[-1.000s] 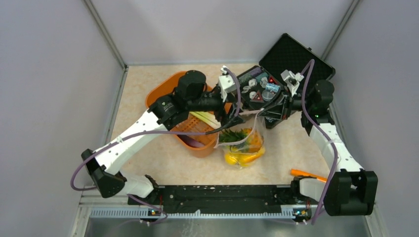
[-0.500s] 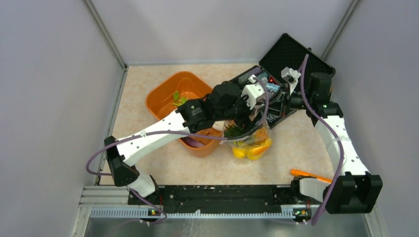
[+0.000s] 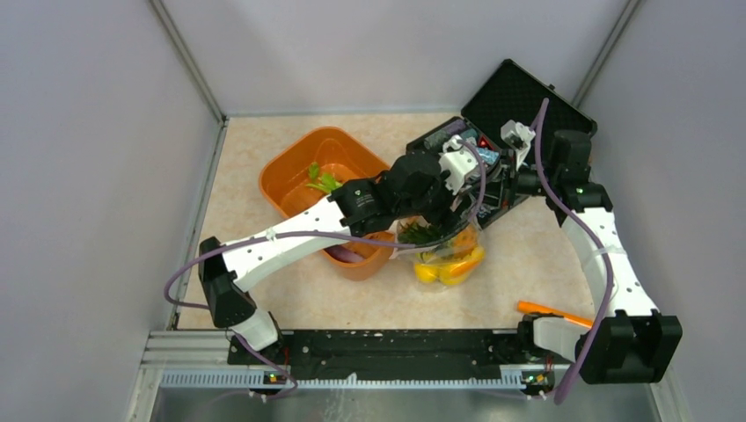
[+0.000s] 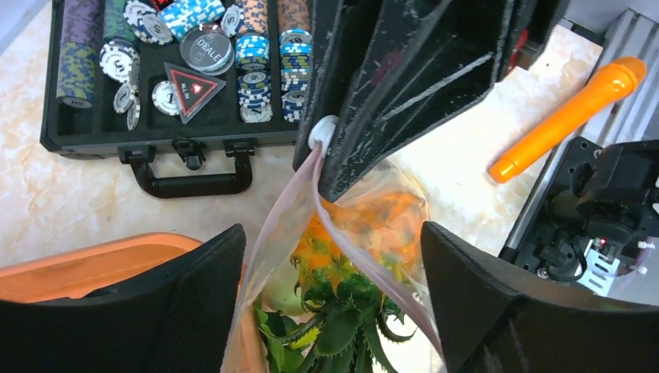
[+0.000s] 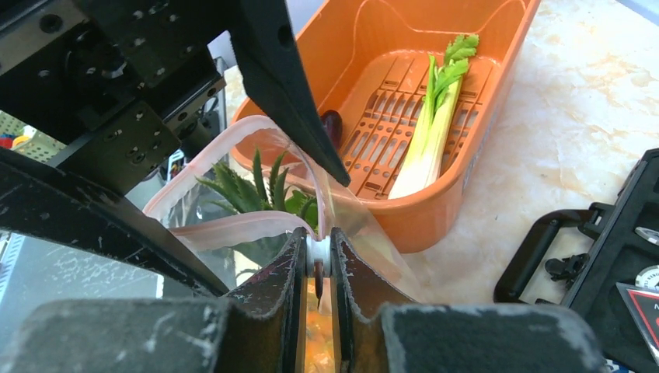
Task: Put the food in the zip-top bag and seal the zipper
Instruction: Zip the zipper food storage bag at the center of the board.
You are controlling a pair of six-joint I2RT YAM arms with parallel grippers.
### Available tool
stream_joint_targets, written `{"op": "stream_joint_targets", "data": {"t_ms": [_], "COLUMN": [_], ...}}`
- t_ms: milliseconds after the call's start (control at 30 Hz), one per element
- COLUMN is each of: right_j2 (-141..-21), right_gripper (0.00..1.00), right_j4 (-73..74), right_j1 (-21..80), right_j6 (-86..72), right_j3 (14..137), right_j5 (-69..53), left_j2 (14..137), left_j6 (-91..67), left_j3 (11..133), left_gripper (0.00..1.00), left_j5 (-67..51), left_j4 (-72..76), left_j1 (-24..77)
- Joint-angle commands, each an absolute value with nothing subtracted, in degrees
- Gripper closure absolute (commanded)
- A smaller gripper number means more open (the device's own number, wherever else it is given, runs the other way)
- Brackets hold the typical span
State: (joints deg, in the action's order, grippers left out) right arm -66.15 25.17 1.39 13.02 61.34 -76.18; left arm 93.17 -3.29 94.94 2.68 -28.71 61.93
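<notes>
Zipper (image 5: 233, 225) of the zip-top bag (image 4: 388, 217) sits pinched in the nearly closed right gripper (image 5: 319, 260); the left gripper (image 4: 334, 295) hangs spread wide, straddling the bag's mouth above the pineapple (image 4: 342, 334), gripping nothing.

I look into a cell boxed in by three plain grey walls: the left wall (image 3: 88, 176), the back wall (image 3: 396, 53) and the right wall (image 3: 686, 132), joined by thin metal corner strips (image 3: 189, 66). The tabletop (image 3: 493, 281) is pale beige, marbled like stone, and looks slightly glossy in my wrist views. A black rail (image 3: 396, 347) and a ribbed aluminium profile (image 3: 396, 378) run along the near edge. The light is even and soft, the shadows faint
</notes>
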Motion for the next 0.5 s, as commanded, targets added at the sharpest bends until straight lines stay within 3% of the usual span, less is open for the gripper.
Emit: {"op": "stream_joint_targets", "data": {"t_ms": [0,67,267,333,433,467], "right_j2": [-64.26,-64.03,-62.89,-62.67,-62.12,-61.94], "right_gripper": [1.00,1.00,1.00,1.00,1.00,1.00], "right_j4": [23.51,23.25,22.12,21.92,20.99,20.41], "right_j1": [1.76,1.76,1.76,1.76,1.76,1.76], "right_j6": [13.76,13.71,12.62,12.40,11.75,11.07], "right_j3": [63.09,62.98,62.65,62.43,61.53,61.19], "right_j5": [-75.42,-75.63,-76.82,-77.49,-78.38,-78.36], "left_j2": [90.69,90.25,88.08,87.42,86.59,86.51], "left_j6": [-5.75,-6.32,-7.67,-7.66,-7.60,-7.44], "left_j3": [94.29,92.96,88.24,87.24,86.24,86.33], "left_gripper": [0.27,0.38,0.55,0.68,0.97,1.00], "left_j5": [-0.74,0.93,3.21,3.25,3.27,3.53], "left_j4": [-28.16,-28.90,-28.40,-27.54,-25.78,-25.68], "left_j1": [62.14,62.14,62.14,62.14,62.14,62.18]}}
